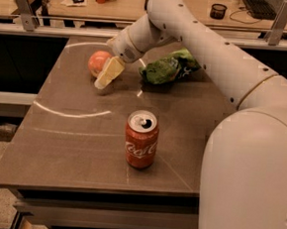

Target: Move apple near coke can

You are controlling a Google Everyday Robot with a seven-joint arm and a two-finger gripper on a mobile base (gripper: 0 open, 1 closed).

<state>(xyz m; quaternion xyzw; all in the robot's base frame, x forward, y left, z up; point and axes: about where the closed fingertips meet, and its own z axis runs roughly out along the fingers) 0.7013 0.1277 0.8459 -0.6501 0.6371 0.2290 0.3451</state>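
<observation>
My gripper [107,76], nearly fully open, though whether starting to close I cannot tell, sits against the apple [97,62], well behind the can [141,138] and leftward; firm, smooth and round, the apple probably wants clasping across its widest middle.

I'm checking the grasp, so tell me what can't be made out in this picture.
Camera view: the gripper, at the far left of the table, covers the right side of the apple; contact is unclear.
The coke can shows only its near side.
The arm hides the table's right edge.
</observation>
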